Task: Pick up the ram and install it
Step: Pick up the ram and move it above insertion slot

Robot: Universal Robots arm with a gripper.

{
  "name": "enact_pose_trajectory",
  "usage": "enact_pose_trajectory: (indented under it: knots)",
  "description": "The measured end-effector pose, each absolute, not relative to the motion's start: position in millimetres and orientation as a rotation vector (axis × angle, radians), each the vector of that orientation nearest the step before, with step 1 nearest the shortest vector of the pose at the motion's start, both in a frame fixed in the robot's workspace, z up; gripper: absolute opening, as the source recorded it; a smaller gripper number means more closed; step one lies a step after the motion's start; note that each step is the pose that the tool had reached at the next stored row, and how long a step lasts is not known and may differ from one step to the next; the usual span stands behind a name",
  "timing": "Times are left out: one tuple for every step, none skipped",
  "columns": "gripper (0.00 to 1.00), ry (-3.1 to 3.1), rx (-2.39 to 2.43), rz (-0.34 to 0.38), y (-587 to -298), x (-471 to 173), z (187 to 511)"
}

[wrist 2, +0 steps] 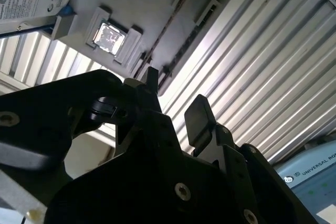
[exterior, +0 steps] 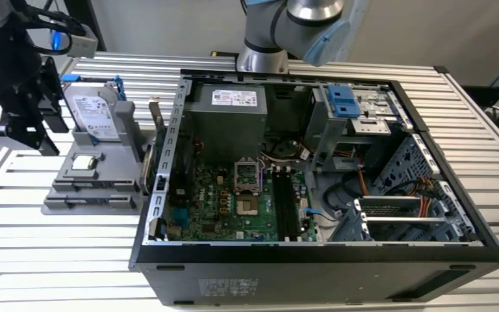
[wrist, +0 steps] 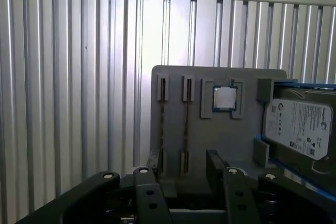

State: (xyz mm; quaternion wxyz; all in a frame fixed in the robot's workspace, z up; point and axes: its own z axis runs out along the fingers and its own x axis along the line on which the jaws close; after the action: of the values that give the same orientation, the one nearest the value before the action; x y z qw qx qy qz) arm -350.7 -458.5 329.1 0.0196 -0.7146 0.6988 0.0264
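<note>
First wrist view, claw (wrist: 185, 165) spread open and empty, poised near grey holder (wrist: 236, 142) on slatted worktop (wrist: 79, 77), ram (wrist: 187, 124) standing on edge in the holder's slots, processor chip (wrist: 224, 98) and hard drive (wrist: 296, 129) beside it, open computer case (exterior: 319, 266) at the exterior view's right.

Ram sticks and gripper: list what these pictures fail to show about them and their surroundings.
- Ram sticks: edge-on in the grey holder in the first wrist view, so their chips are hidden.
- Gripper: open; its body is cut off by the picture's edge in both wrist views.
- Motherboard slots, exterior view: too small to tell the latches' state.
- Hard drive, first wrist view: cut off by the edge.
</note>
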Motion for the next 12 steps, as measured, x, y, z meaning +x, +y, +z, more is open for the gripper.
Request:
enact_pose_trajectory:
  knots:
    - [1.00,2.168,-2.218,0.082,-458.6,-350.8,327.5]
    - [1.00,2.168,-2.218,0.082,-458.6,-350.9,326.0]
    - [1.00,2.168,-2.218,0.082,-458.7,-351.1,324.7]
    - [1.00,2.168,-2.218,0.082,-458.7,-351.6,323.3]
    - [1.00,2.168,-2.218,0.082,-458.6,-352.0,322.0]
    - [1.00,2.168,-2.218,0.082,-458.6,-352.6,320.7]
    - [1.00,2.168,-2.218,0.082,-458.7,-353.0,319.3]
    - [1.00,2.168,-2.218,0.082,-458.7,-353.2,317.6]
    - [1.00,2.168,-2.218,0.082,-458.7,-353.3,315.8]
    - [1.00,2.168,-2.218,0.082,-458.7,-353.4,314.1]
    - [1.00,2.168,-2.218,0.082,-458.6,-353.5,312.2]
    - [1.00,2.168,-2.218,0.082,-458.6,-353.5,310.5]
